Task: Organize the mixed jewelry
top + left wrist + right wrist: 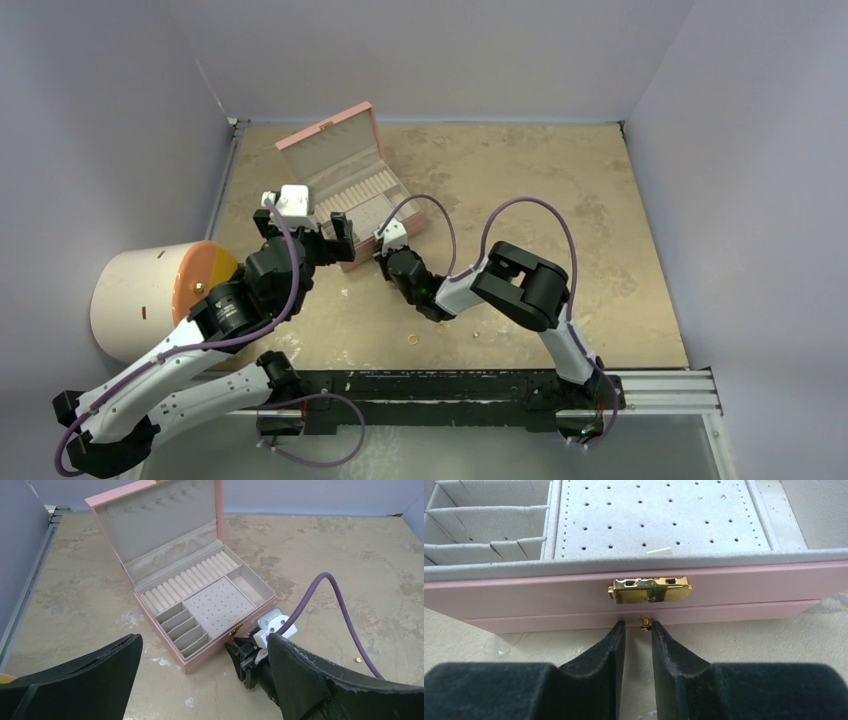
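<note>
Box: a pink rectangular jewelry box (pixel 333 148) with grey lining stands open, lid up.
Right gripper (pixel 636 627): low at the box's front wall. The black fingers (pixel 611 647) stand a narrow gap apart and grip nothing. The box's small gold knob (pixel 644 624) sits between the tips, against one finger.
Left gripper (pixel 205 642): held high above the table, spread wide, empty.
Jewelry: a thin gold ring (pixel 412 339) and a tiny gold stud (pixel 475 333) lie on the table in front of the box, apart from it. A short flat whitish tab shows at the front edge of the box's dotted pad (pixel 649 510).

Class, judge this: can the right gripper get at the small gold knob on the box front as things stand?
Probably yes: the knob sits at the right gripper, between its parted fingertips, with nothing blocking.
</note>
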You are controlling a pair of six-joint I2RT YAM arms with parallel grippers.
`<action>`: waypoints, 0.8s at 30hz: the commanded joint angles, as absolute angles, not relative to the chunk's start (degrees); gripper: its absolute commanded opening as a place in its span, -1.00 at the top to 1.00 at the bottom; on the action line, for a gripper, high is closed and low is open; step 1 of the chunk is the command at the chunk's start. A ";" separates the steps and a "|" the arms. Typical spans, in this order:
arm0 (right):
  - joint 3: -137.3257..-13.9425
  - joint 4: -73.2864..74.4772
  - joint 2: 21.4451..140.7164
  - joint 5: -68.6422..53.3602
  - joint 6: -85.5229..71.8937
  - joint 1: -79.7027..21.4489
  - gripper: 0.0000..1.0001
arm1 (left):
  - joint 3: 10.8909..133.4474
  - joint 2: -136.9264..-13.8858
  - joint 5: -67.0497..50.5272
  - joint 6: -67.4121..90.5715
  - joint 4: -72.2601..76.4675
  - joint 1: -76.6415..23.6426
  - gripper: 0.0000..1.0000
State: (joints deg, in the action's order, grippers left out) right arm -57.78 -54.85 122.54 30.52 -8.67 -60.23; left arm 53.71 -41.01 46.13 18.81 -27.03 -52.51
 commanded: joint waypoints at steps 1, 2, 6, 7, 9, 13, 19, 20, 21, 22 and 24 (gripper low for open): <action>-60.42 -60.50 122.42 30.76 -7.99 -59.77 0.42 | 54.02 -41.00 47.14 17.84 -24.96 -52.33 -0.91; -60.46 -60.55 122.46 30.68 -8.07 -59.77 0.42 | 54.05 -41.04 47.17 17.84 -24.96 -52.30 -0.91; -59.87 -61.08 122.29 30.41 -8.66 -59.77 0.41 | 53.97 -41.17 47.26 17.84 -25.05 -52.30 -0.91; -59.67 -61.08 122.10 30.30 -8.88 -59.77 0.40 | 53.94 -41.21 47.28 17.84 -25.09 -52.30 -0.91; -59.19 -60.35 121.46 29.17 -9.40 -59.77 0.35 | 53.95 -41.18 47.33 17.84 -25.05 -52.33 -0.91; -57.62 -57.15 118.58 26.69 -11.05 -59.77 0.25 | 54.03 -41.18 47.54 17.84 -25.14 -52.30 -0.91; -52.15 -50.68 110.26 22.56 -11.73 -59.75 0.06 | 54.02 -40.87 47.63 17.78 -25.11 -52.35 -0.91; -51.56 -48.82 108.43 21.82 -11.69 -59.76 0.05 | 53.99 -40.83 47.64 17.76 -25.09 -52.32 -0.91; -51.20 -46.28 106.64 21.49 -11.69 -59.70 0.03 | 54.02 -40.86 47.59 17.75 -25.11 -52.30 -0.91; -50.97 -43.31 104.76 21.06 -11.83 -59.50 0.02 | 54.10 -40.87 47.55 17.75 -25.16 -52.35 -0.91; -51.01 -37.38 101.10 19.41 -12.08 -58.17 0.02 | 54.14 -40.72 47.45 17.75 -25.13 -52.31 -0.91</action>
